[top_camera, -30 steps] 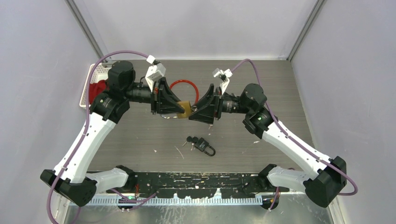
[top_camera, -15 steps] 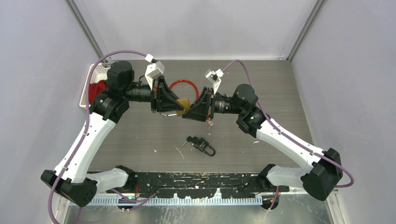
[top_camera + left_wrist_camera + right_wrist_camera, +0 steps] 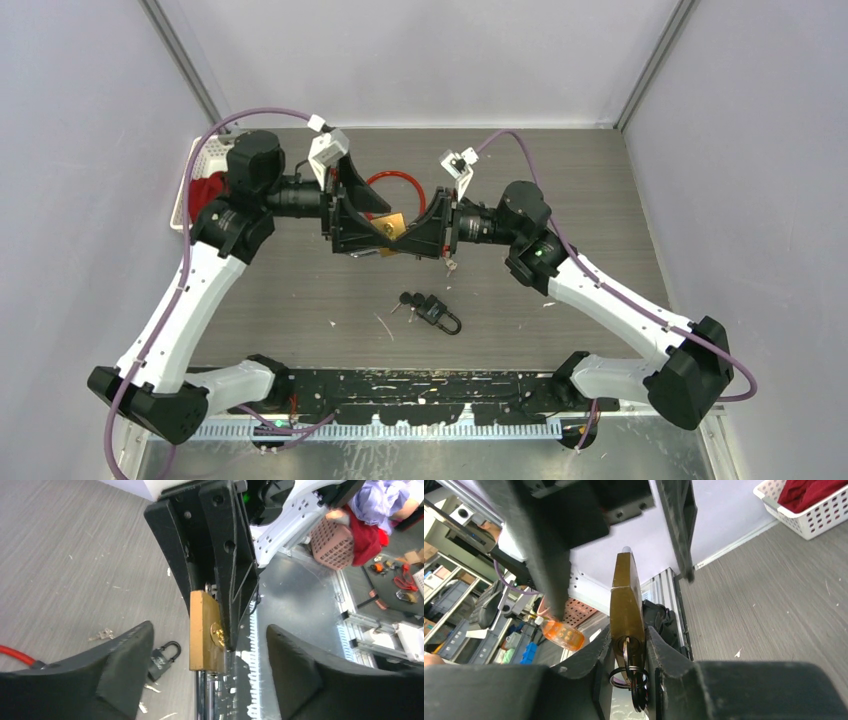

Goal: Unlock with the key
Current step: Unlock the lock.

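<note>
A brass padlock (image 3: pixel 391 229) hangs in the air between the two arms, above the middle of the table. My right gripper (image 3: pixel 424 233) is shut on its body (image 3: pixel 626 600), one finger on each flat side. A key (image 3: pixel 626 651) sits in the keyhole at the padlock's bottom end, with key rings dangling between the right fingers. My left gripper (image 3: pixel 372 228) is open. Its fingers (image 3: pixel 125 655) stand on either side of the padlock (image 3: pixel 204 630) without touching it. The chrome shackle (image 3: pixel 210 695) points toward the left wrist.
A small black padlock (image 3: pixel 441 316) with loose keys (image 3: pixel 408 300) lies on the table below the grippers. A red cable loop (image 3: pixel 393 179) lies behind them. A white basket (image 3: pixel 203 160) holding red cloth stands at the far left.
My right gripper moved left and shut on the brass padlock. My left gripper then opened and let go of it.
</note>
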`<action>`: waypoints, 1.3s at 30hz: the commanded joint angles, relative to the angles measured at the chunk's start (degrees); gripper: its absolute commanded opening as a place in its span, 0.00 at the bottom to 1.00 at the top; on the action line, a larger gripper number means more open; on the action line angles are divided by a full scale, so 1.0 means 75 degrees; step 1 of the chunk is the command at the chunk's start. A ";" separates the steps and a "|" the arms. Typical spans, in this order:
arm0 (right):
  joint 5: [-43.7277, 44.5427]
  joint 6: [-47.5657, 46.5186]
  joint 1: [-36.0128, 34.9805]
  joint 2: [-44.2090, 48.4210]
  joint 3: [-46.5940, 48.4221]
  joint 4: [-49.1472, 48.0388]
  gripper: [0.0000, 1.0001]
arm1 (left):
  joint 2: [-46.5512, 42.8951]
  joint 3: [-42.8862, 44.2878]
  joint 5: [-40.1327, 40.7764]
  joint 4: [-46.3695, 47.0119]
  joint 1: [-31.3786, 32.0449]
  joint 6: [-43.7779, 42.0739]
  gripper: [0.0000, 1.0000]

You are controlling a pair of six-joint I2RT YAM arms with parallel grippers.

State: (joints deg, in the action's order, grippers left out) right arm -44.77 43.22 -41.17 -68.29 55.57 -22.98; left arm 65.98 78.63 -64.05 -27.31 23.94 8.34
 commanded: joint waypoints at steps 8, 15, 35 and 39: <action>-0.0058 0.0403 0.0587 0.0533 -0.0089 -0.0429 0.01 | 0.0304 0.1543 -0.0843 -0.4570 -0.1046 -0.3821 1.00; -0.0285 0.0713 0.0591 0.0424 -0.0165 -0.0883 0.01 | -0.0248 0.0492 0.0541 -0.4002 -0.1047 -0.4119 0.99; -0.0525 0.1370 0.0594 0.0111 -0.0381 -0.1720 0.01 | -0.0585 -0.0362 0.0711 -0.2057 -0.1007 -0.2949 0.99; -0.0569 0.1415 0.0591 0.0151 -0.0381 -0.1728 0.01 | -0.0757 -0.0531 0.1351 -0.1304 -0.1004 -0.2432 0.99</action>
State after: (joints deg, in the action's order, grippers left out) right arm -48.21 52.47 -36.45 -68.29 51.51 -27.83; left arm 62.59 74.74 -52.71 -45.93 16.34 -14.39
